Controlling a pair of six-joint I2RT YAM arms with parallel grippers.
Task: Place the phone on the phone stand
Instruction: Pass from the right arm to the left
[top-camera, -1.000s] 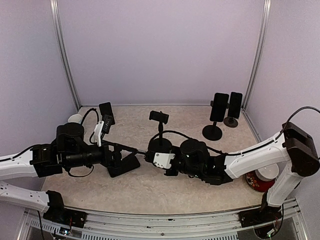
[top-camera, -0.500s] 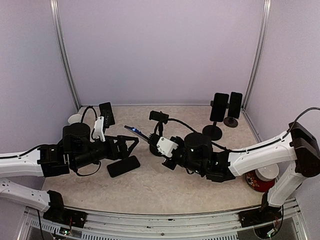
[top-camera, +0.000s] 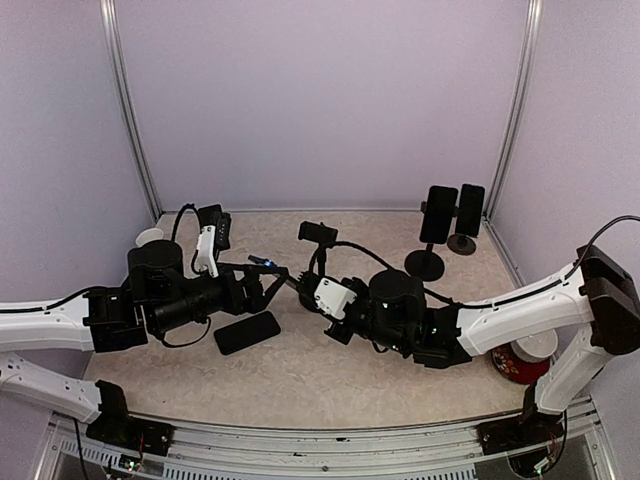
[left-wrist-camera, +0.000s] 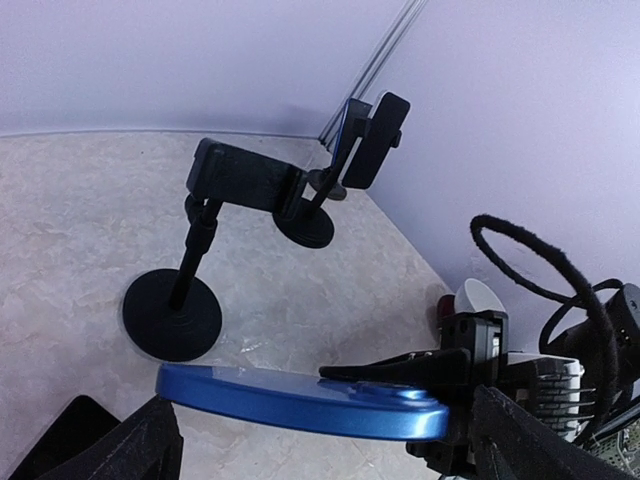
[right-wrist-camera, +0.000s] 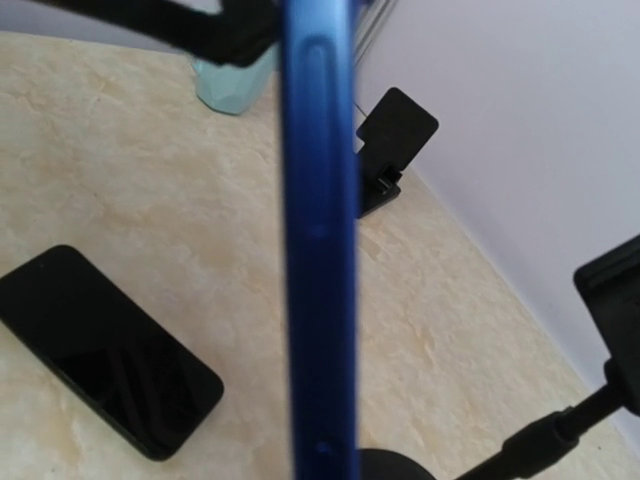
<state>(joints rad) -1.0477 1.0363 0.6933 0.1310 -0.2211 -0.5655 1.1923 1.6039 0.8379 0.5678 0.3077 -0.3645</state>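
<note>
A blue phone (top-camera: 268, 264) hangs in the air at mid table, its long edge filling the right wrist view (right-wrist-camera: 318, 250). My right gripper (top-camera: 297, 281) is shut on its end; the black fingers (left-wrist-camera: 430, 365) pinch it from the right. My left gripper (top-camera: 258, 287) is open, and its jaws stand either side of the blue phone (left-wrist-camera: 300, 400) without touching it. The empty phone stand (top-camera: 318, 234) rises just behind, with its clamp head (left-wrist-camera: 245, 175) above a round base (left-wrist-camera: 172, 315).
A black phone (top-camera: 247, 332) lies flat on the table below the grippers. Two stands holding phones (top-camera: 438, 215) (top-camera: 468, 210) are at the back right, and another (top-camera: 212, 225) is at the back left beside a cup (top-camera: 150, 237). A red bowl (top-camera: 520, 365) sits far right.
The right gripper has lifted the blue phone off the table toward the stand. The left gripper has risen from beside the black phone and now brackets the blue one.
</note>
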